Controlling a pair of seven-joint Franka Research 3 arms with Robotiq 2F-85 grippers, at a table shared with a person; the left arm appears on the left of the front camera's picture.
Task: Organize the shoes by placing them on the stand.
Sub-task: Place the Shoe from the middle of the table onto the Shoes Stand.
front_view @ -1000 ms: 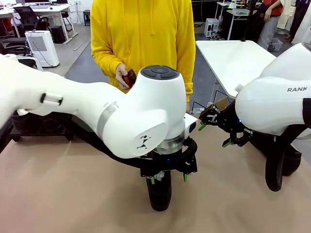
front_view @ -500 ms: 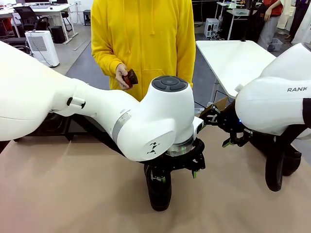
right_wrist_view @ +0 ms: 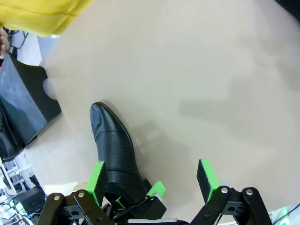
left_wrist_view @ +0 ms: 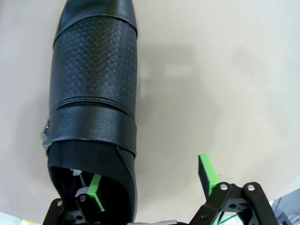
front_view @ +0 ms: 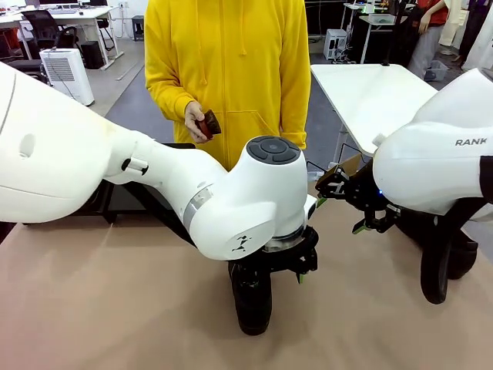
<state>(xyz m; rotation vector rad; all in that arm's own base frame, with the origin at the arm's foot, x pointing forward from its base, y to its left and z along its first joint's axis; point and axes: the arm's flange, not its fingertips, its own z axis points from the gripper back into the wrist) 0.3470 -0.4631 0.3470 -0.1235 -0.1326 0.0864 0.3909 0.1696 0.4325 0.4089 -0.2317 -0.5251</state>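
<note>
Swung left end effector (left_wrist_view: 150, 176) rightward over shoe (left_wrist_view: 93, 93) at near middle of counter (front_view: 115, 308); kept wide, straddling heel rim (left_wrist_view: 126, 168). Looked set to grip before carrying to stand (right_wrist_view: 26, 105), far left. Held right end effector (right_wrist_view: 151, 172) wide, empty.

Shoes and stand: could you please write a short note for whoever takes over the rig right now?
Left tool: open, one pad inside the heel opening of the shoe at the near middle of the table, the other outside; no grip yet.
Right tool: open, empty, above the table nearby.
Stand: left far side, behind the left arm; top mostly hidden.
Done: cannot tell whether any shoe is on the stand.
Left: close, lift and set this shoe on the stand.
</note>
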